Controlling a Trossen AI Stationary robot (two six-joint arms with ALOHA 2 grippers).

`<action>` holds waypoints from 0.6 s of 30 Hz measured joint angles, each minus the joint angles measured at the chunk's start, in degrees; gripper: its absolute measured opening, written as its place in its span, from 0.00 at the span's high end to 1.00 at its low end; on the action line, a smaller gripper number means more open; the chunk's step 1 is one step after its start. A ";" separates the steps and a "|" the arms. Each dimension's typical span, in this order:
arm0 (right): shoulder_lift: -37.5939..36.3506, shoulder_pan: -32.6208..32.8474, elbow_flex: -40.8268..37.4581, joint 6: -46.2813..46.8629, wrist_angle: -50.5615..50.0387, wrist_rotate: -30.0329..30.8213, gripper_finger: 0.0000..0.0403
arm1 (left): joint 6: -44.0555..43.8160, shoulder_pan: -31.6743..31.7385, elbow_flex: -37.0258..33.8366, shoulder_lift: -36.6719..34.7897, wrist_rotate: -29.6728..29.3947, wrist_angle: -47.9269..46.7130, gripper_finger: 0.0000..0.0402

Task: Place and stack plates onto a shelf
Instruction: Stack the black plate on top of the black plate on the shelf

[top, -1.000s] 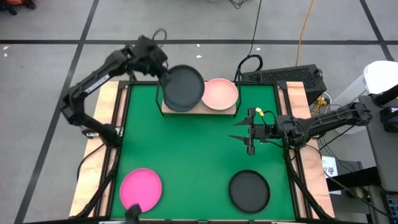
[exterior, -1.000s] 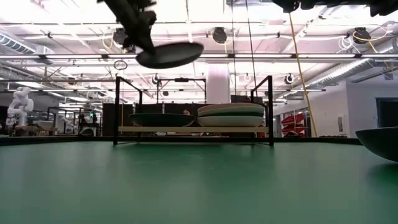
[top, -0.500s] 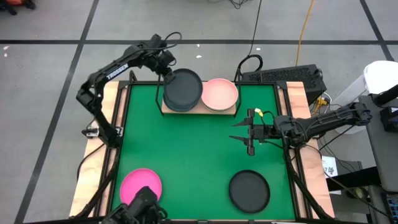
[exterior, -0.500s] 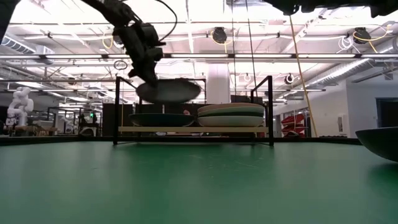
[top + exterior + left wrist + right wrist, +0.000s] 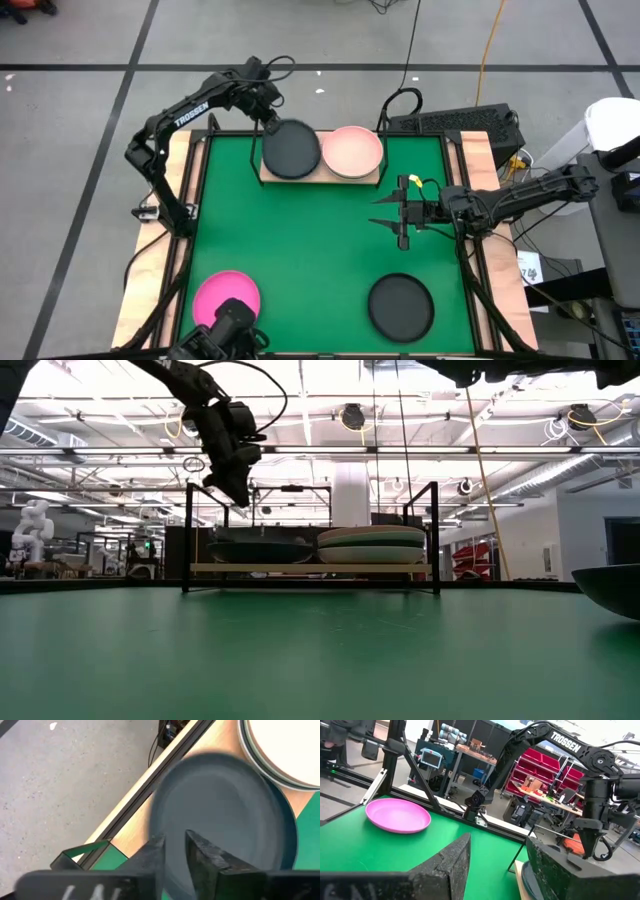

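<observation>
The light-wood shelf (image 5: 320,178) (image 5: 310,568) stands at the mat's far edge. A dark plate (image 5: 291,150) (image 5: 260,550) (image 5: 225,805) is dropping over its left half, onto another dark plate. A stack topped by the pale pink plate (image 5: 354,152) (image 5: 370,544) fills its right half. My left gripper (image 5: 265,108) (image 5: 237,488) (image 5: 175,852) hangs above the dark plate's far-left rim, its fingers a narrow gap apart and holding nothing. My right gripper (image 5: 400,212) (image 5: 495,870) waits open above the mat's right side. A hot pink plate (image 5: 227,300) (image 5: 397,815) and another dark plate (image 5: 400,307) rest on the mat.
The shelf's black wire posts (image 5: 188,535) (image 5: 436,535) rise at its ends, close beside my left gripper. Cables and a keyboard (image 5: 460,122) lie beyond the table's far right corner. Bare green mat (image 5: 300,240) stretches between the shelf and the two near plates.
My left gripper has come down toward the shelf's left half with the dark plate. The plate has left its fingers and is dropping onto the dark plate lying there. The gripper stays above it. My right arm has kept still.
</observation>
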 joint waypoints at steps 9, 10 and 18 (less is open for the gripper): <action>0.00 0.00 0.00 0.00 -0.46 0.00 0.57 | -0.03 -0.55 0.00 -1.28 -2.42 0.58 0.52; 0.00 0.00 0.00 0.00 -0.74 0.21 0.57 | -0.19 -0.55 0.00 -2.12 -2.42 0.83 0.51; -0.02 -0.04 0.11 2.43 -6.65 11.94 0.57 | 0.12 -4.65 0.24 -16.36 -0.85 7.58 0.55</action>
